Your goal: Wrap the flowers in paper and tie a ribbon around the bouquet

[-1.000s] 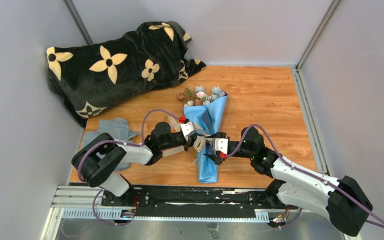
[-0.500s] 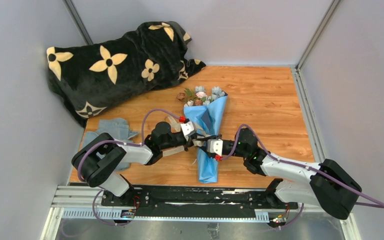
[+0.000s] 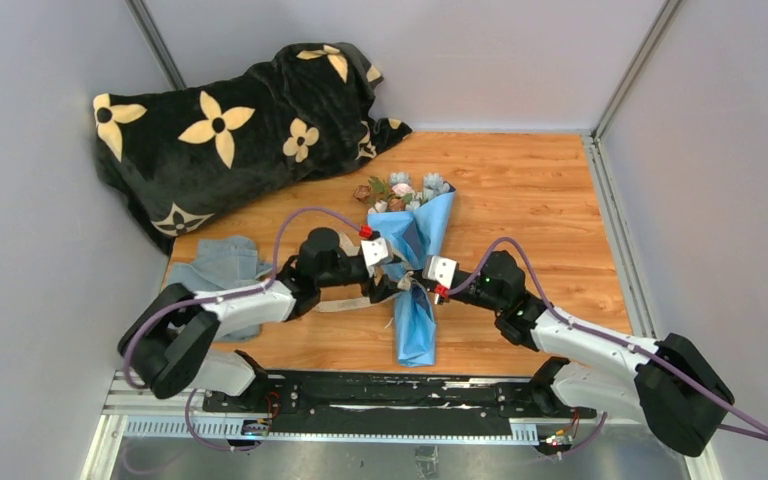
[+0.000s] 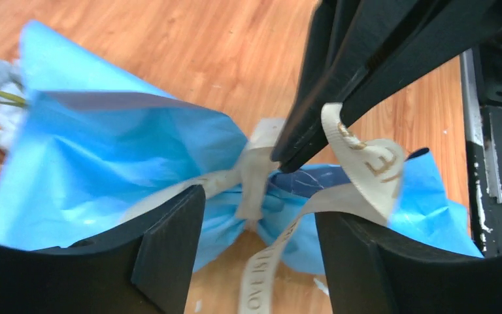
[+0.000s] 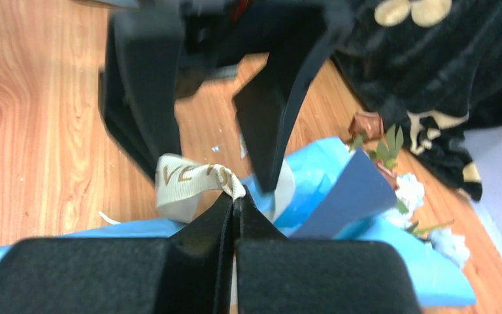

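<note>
Grey walls (image 3: 20,250), wood-grain tabletop (image 3: 540,200); black blanket (image 3: 270,100) — far-left corner

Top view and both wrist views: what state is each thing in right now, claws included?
Bouquet: lying on its side, wrapped.
Paper: folded round the stems, pinched narrow at the waist.
Ribbon: cinched round the paper's waist, one loop held.
Flowers: poking out of the far end.
Left claw: open, straddling the waist.
Right claw: shut on the ribbon loop.
Blanket: crumpled heap.
Cloth: crumpled.
</note>
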Available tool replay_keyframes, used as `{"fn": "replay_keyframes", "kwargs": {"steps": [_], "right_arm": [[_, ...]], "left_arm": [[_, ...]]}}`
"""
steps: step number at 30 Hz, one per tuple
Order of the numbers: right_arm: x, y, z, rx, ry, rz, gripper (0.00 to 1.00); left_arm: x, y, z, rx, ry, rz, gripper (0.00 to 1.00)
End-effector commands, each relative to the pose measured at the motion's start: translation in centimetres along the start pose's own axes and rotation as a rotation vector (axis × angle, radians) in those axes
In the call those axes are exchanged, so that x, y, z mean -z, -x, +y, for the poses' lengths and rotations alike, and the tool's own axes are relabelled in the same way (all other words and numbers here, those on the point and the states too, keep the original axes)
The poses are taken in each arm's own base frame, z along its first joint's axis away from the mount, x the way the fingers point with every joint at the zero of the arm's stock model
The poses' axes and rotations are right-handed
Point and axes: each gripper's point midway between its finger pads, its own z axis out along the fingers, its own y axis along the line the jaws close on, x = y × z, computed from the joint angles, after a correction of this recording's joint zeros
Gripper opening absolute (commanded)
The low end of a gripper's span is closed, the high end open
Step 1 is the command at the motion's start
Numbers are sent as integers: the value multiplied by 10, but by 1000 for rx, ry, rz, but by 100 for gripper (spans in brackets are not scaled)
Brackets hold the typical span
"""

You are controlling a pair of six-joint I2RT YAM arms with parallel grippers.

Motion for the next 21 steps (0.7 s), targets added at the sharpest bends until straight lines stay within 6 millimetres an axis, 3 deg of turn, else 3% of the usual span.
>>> {"fn": "replay_keyframes", "kwargs": {"steps": [1,4,6,9,13,16,21], "right_arm": [[10,-8,-22,-127,-107,43,0],[11,-7,-20,-124,-96,31,0],[9,-6,-20,-120,-87,18,0],[6,-4,-20,-112,-81,9,0],[6,-1,-20,-97,-74,-11,0],[6,-1,-21,-87,-73,-2,0],[11,-2,-24,-68,-94,19,0]], "left_arm": [[34,10,10,-81,-115,158,73],[80,-12,33,-286,-207,420,75],[116,-44,47,-349,-290,633,75],[139,-60,89,-437,-334,773,73],[140,-81,139,-603,-436,833,72],[127,-103,153,-668,-531,829,71],[114,-122,179,-657,-548,869,61]]}}
